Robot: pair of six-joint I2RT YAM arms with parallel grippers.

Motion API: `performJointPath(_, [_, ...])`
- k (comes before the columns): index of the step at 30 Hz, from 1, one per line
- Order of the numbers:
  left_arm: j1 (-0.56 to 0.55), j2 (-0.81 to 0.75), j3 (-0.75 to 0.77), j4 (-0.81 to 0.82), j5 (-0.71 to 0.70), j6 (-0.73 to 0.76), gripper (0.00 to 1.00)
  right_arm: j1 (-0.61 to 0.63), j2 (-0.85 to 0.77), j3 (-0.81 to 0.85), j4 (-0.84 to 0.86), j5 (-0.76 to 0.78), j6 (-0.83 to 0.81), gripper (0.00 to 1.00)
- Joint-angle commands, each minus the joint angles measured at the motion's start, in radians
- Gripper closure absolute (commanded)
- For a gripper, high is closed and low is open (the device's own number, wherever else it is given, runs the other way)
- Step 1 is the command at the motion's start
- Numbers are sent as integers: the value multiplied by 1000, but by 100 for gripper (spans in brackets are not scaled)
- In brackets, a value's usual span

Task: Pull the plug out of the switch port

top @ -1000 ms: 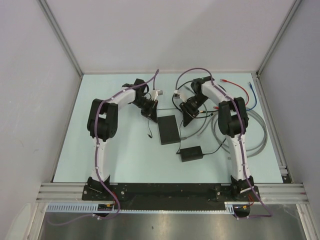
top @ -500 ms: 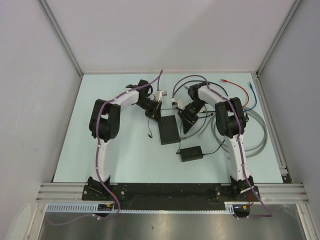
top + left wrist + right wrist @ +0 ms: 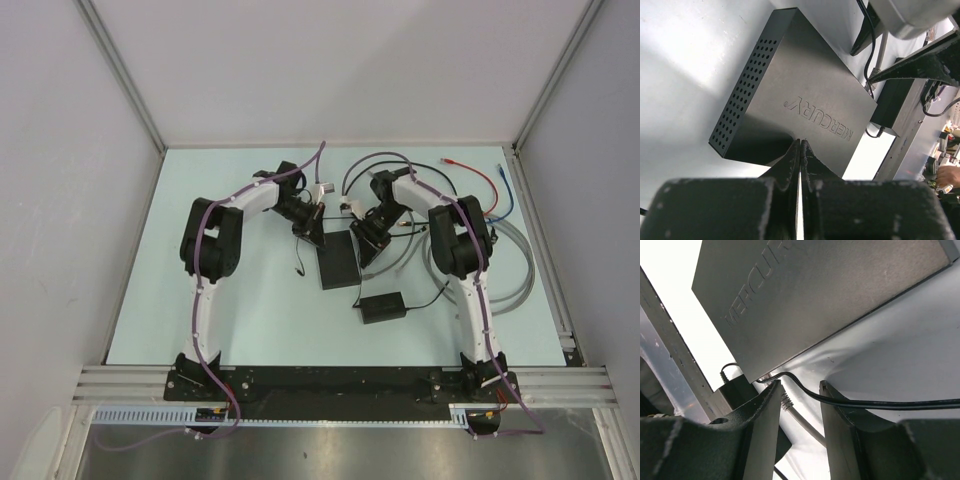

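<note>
The left gripper is holding its fingers shut on nothing, tips at the edge of the switch. The right gripper is hanging open, a black cable crossing its gap, the grey plug sitting in the port on the switch's side.

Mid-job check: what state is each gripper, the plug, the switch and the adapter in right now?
Switch: lying flat, logo up.
Plug: appears seated in the switch's edge.
Left gripper: shut, empty, tips over the switch.
Right gripper: open, straddling the plug.
Power adapter: lying flat beside the switch.
</note>
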Motion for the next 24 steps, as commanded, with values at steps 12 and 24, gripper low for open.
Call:
performJointPath(12, [-12, 16, -3, 28, -62, 6, 98, 33, 25, -75, 48, 39, -150, 59])
performJointPath(24, [-22, 19, -5, 30, -78, 3, 98, 39, 66, -26, -67, 6, -242, 61])
